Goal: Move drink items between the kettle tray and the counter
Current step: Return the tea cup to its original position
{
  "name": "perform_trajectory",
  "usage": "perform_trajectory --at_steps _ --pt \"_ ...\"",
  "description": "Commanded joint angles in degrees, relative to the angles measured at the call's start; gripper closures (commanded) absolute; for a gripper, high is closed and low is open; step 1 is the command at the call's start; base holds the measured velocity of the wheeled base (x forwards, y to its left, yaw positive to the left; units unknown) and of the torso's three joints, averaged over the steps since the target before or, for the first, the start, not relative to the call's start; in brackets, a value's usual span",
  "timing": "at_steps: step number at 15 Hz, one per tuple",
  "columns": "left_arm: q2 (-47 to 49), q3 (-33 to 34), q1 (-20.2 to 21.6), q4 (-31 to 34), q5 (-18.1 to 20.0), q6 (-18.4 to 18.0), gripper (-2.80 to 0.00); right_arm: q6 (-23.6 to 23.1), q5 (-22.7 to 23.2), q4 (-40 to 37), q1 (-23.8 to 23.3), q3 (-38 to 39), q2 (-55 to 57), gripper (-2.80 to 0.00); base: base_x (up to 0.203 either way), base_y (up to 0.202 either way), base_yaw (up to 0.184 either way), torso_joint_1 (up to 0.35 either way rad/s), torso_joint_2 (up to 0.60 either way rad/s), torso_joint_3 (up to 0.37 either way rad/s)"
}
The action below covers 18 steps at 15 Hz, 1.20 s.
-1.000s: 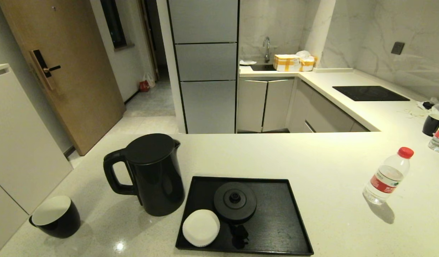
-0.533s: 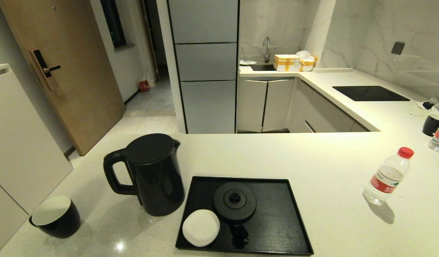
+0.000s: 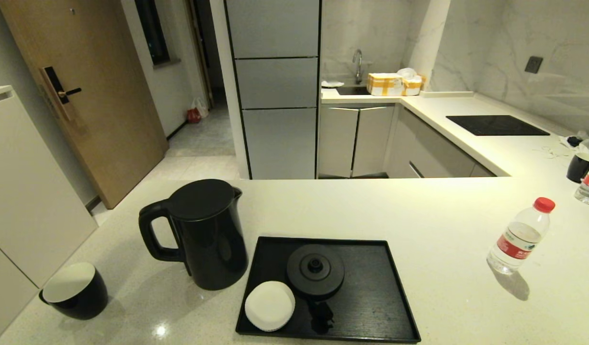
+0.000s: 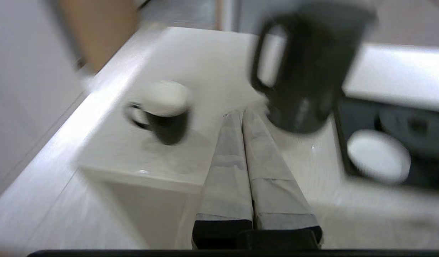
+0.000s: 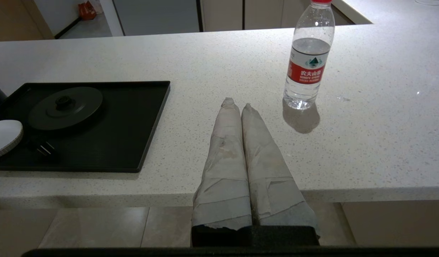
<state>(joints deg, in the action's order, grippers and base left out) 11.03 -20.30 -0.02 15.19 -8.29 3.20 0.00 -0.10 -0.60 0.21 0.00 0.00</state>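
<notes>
- The counter is a broad pale speckled stone top that carries everything named here.
- The kettle tray, flat and black with a low rim, lies on the counter and serves as the landmark for what follows.
- The kettle stands upright on the counter, just beside the tray's left edge and not on it, handle turned away from the tray.
- The kettle base disc lies inside the tray, near its middle.
- The water bottle stands upright on the counter, well apart from the tray on its right side.
- The cup sits on the counter far left of the tray, beyond the kettle.
- The white saucer lies inside the tray, touching or just beside the disc.
- The left gripper is closed and empty, pointing between cup and kettle, left of the tray.
- The right gripper is closed and empty, between the tray and the bottle.
</notes>
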Motion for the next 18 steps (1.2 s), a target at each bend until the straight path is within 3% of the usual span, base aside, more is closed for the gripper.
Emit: perform_trajectory --at_steps 1,2,4,6,8,10,11,13,15,16,18 --pt "19.6 -17.8 0.1 9.8 -6.0 3.3 0.00 0.0 0.0 0.0 0.0 0.2 0.0 0.00 0.000 0.000 0.000 0.000 0.00 0.000" --pt "23.9 -22.1 0.2 12.0 -8.5 4.5 0.00 0.0 0.0 0.0 0.0 0.2 0.0 0.00 0.000 0.000 0.000 0.000 0.00 0.000" --pt "27.6 -23.7 0.2 11.0 -12.2 6.0 0.00 0.0 0.0 0.0 0.0 0.2 0.0 0.00 0.000 0.000 0.000 0.000 0.00 0.000" --pt "31.3 -15.8 0.5 5.8 -15.8 6.7 0.00 0.0 0.0 0.0 0.0 0.2 0.0 0.00 0.000 0.000 0.000 0.000 0.00 0.000" --pt "37.7 -1.2 1.9 -0.4 -20.2 6.8 0.00 0.0 0.0 0.0 0.0 0.2 0.0 0.00 0.000 0.000 0.000 0.000 0.00 0.000" --pt "46.5 6.5 5.3 -7.1 -23.4 6.7 0.00 0.0 0.0 0.0 0.0 0.2 0.0 0.00 0.000 0.000 0.000 0.000 0.00 0.000" --pt "49.9 8.3 9.0 -10.3 -24.4 5.9 0.00 0.0 0.0 0.0 0.0 0.2 0.0 0.00 0.000 0.000 0.000 0.000 0.00 0.000" --pt "52.5 12.2 12.2 -19.0 -24.4 4.3 0.00 0.0 0.0 0.0 0.0 0.2 0.0 0.00 0.000 0.000 0.000 0.000 0.00 0.000" --pt "52.9 19.4 12.7 -32.7 -22.2 2.7 0.00 0.0 0.0 0.0 0.0 0.2 0.0 0.00 0.000 0.000 0.000 0.000 0.00 0.000" --pt "51.7 20.6 12.9 -35.0 -20.8 2.6 0.00 0.0 0.0 0.0 0.0 0.2 0.0 0.00 0.000 0.000 0.000 0.000 0.00 0.000" --pt "45.4 20.4 12.9 -31.4 -17.4 2.2 0.00 0.0 0.0 0.0 0.0 0.2 0.0 0.00 0.000 0.000 0.000 0.000 0.00 0.000"
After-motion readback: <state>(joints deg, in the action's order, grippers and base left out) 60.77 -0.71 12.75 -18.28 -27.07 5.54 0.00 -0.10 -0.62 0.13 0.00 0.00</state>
